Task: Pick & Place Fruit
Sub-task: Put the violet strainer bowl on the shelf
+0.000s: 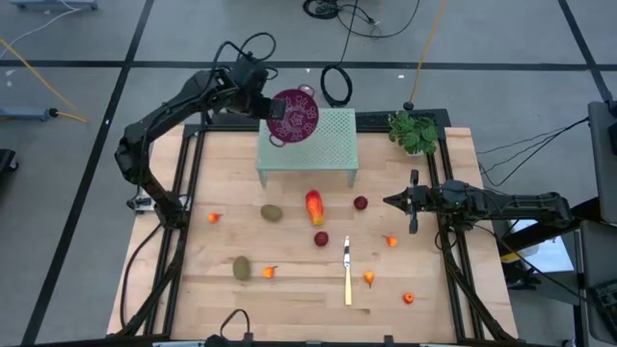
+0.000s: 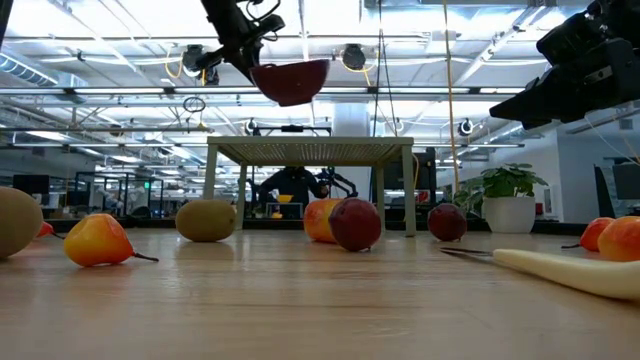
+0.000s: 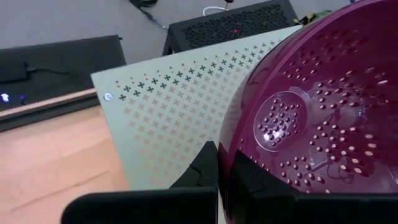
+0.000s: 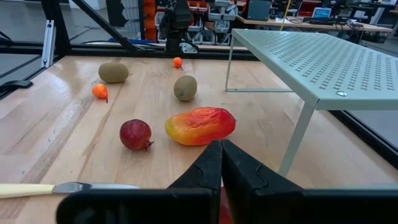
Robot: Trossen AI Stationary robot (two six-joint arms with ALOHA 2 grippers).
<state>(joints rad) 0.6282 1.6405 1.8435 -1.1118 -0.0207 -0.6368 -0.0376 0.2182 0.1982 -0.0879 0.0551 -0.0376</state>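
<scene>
My left gripper (image 1: pixel 274 108) is shut on the purple perforated colander (image 1: pixel 295 117), held in the air over the pale green perforated stand (image 1: pixel 323 145). The fruit lies on the wooden table: two brown-green ovals (image 1: pixel 272 212) (image 1: pixel 241 267), the red-orange-yellow oblong (image 1: pixel 314 205), two dark red balls (image 1: pixel 361 202) (image 1: pixel 321 238) and several tiny orange pieces (image 1: pixel 390 241). My right gripper (image 1: pixel 388 200) is shut and hovers above the table just right of the farther red ball, pointing toward the table's left and touching nothing (image 4: pixel 221 146). My left gripper pinches the colander's rim (image 3: pixel 227 158) on the side toward the table's left. One finger (image 3: pixel 255 180) is inside the bowl and the other (image 3: pixel 202 168) outside its wall. The colander (image 2: pixel 292 80) is lifted clear above the stand, its hollow facing up.
A yellow-handled knife (image 1: pixel 347 270) lies on the table near its near edge, among the orange pieces. A potted plant (image 1: pixel 415 131) stands at the far right corner beside the stand. Dark frame rails run along the table's left and right sides.
</scene>
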